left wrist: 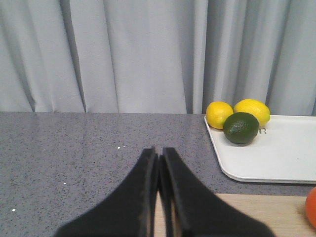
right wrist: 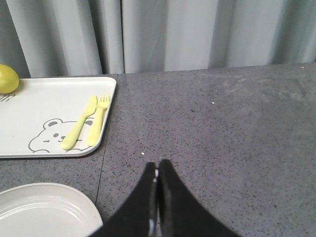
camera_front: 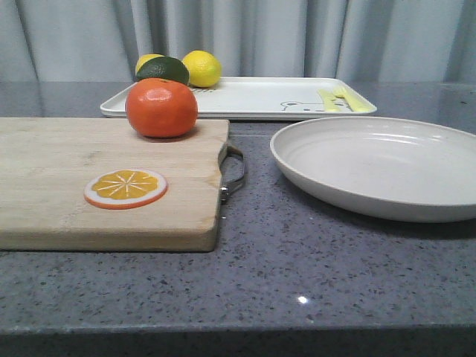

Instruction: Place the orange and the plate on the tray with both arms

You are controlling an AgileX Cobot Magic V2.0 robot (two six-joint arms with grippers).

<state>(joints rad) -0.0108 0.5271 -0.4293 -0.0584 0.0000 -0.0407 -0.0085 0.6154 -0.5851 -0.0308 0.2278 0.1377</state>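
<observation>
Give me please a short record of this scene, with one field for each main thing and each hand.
orange: round glossy orange-red fruit, resting on the far end of the wooden cutting board
plate: wide shallow off-white dish, on the grey counter right of the board, nothing in it
tray: flat rectangular white tray with bear drawing, behind both
already on tray: two yellow lemons, one dark green lime, at its left end
left hand: shut, holds nothing
right hand: shut, holds nothing

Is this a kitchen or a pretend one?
Probably a pretend kitchen set up for a robot. A cutting board, fruit like the orange, and a plate sit on a grey speckled counter, but only a plain curtain hangs behind.
</observation>
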